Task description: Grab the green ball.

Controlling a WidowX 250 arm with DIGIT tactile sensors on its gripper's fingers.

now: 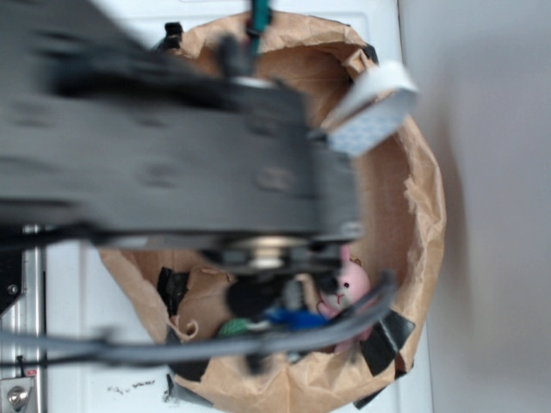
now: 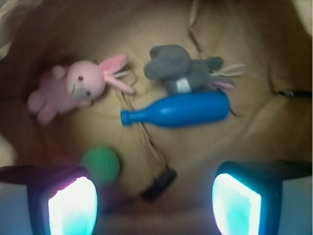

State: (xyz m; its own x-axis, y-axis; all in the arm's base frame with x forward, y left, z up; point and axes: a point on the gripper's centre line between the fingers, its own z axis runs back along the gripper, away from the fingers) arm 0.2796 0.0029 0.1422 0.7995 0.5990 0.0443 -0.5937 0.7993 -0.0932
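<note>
The green ball (image 2: 101, 164) lies on the brown paper floor of the bag, just above the left finger in the wrist view. In the exterior view only a sliver of the green ball (image 1: 231, 327) shows under the arm. My gripper (image 2: 154, 205) is open, its two glowing pads wide apart with nothing between them. The ball sits off to the left of the gap, near the left pad (image 2: 72, 205). The blurred arm hides most of the bag in the exterior view.
A pink plush bunny (image 2: 73, 88), a grey plush toy (image 2: 183, 71) and a blue bottle lie further in. A small black piece (image 2: 159, 185) rests between the fingers' line. The paper bag wall (image 1: 422, 215) rings everything.
</note>
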